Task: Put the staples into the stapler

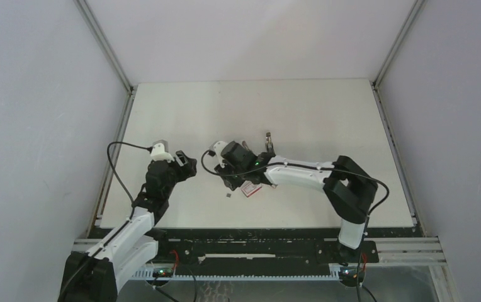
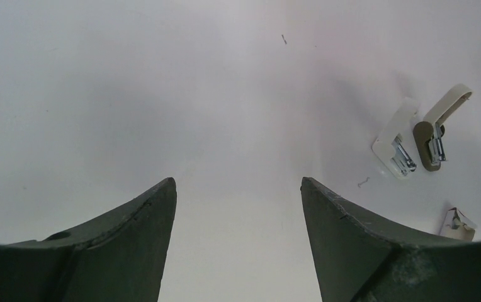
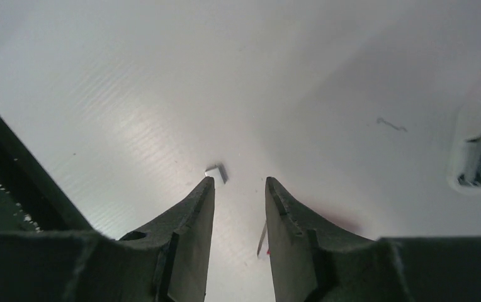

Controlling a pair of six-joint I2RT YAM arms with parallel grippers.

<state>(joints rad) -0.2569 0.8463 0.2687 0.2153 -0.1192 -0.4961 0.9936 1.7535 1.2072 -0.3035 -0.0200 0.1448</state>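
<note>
Presently: right gripper, jaws narrowly parted, nothing clamped, poised over worktop, apparently to pinch short staple strip lying just ahead of their tips. Stapler lies hinged open, seemingly for loading, ahead-right of left gripper, jaws released wide, empty.

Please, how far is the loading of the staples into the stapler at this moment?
Done: the stapler lies opened. In hand: the right gripper, jaws slightly apart, hovers at a small staple strip lying loose, not yet gripping it. The left gripper is open and empty. Left: pick up the strip, slide it into the stapler, close it.
</note>
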